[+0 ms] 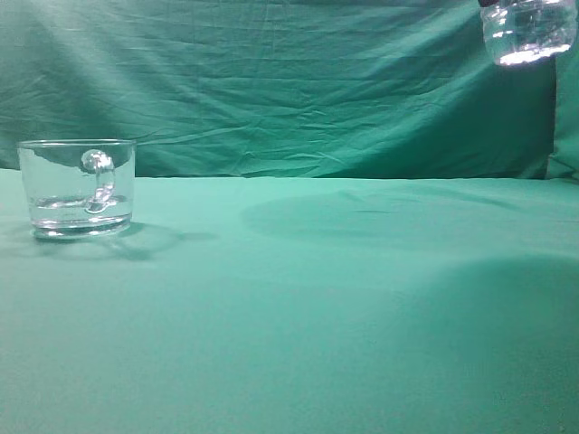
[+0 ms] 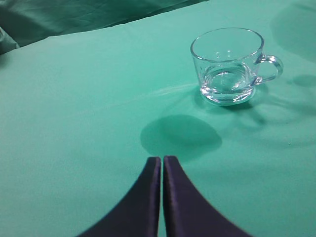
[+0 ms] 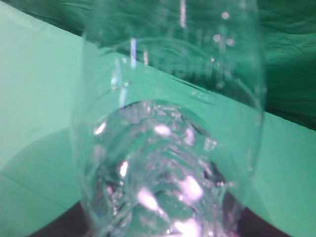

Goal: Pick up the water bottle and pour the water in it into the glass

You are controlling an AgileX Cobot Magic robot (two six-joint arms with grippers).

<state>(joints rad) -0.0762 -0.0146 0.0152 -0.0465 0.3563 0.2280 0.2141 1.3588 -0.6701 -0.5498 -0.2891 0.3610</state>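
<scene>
The glass point(image 1: 77, 188) is a clear mug with a looped handle; it stands at the left of the green table, with a little water at its bottom. It also shows in the left wrist view point(image 2: 228, 65). The water bottle point(image 1: 527, 32) hangs high at the top right, only its lower end in view, with water in it. In the right wrist view the water bottle point(image 3: 168, 143) fills the frame, held between the dark fingers of my right gripper point(image 3: 163, 227). My left gripper point(image 2: 162, 160) is shut and empty, above the cloth, short of the glass.
A green cloth point(image 1: 298, 307) covers the table and hangs as a backdrop point(image 1: 271, 81). Round shadows lie on the cloth in the middle point(image 1: 317, 217) and in front of my left gripper point(image 2: 180, 136).
</scene>
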